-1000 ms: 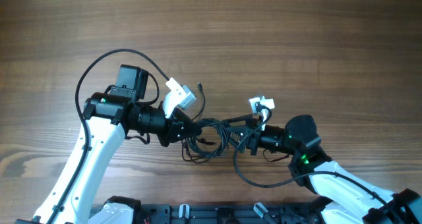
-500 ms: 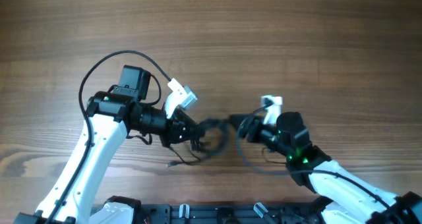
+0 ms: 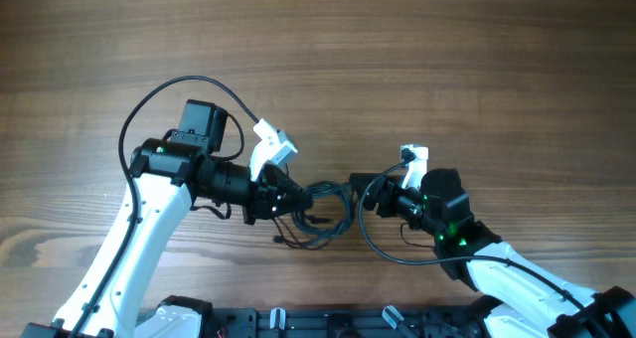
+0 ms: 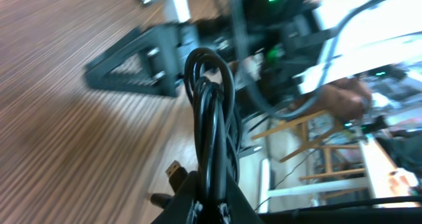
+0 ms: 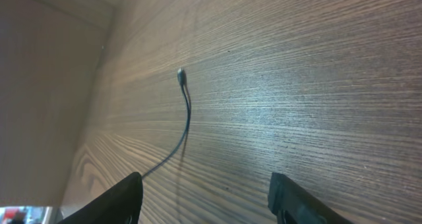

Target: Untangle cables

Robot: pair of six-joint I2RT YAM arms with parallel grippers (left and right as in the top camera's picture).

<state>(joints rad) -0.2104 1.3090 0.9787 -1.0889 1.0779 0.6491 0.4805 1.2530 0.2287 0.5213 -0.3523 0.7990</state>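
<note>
At the bottom of the left wrist view, the left gripper (image 4: 212, 209) is pressed together on the cables (image 4: 210, 99). Their loop runs away from it toward the right gripper (image 3: 369, 193). Overhead, the bundle lies lengthwise between both arms at mid-frame. The right gripper is spread and empty, just beside the loop's far end. Beyond it, one strand (image 5: 185, 115) trails across the table (image 5: 316, 66).

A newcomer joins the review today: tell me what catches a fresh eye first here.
The knot of thin black cables between the two arms on the wooden table, pinched at one side by the left gripper. Next, the right gripper, open and empty beside that knot, with a lone wire lying on the wood ahead of it.
</note>
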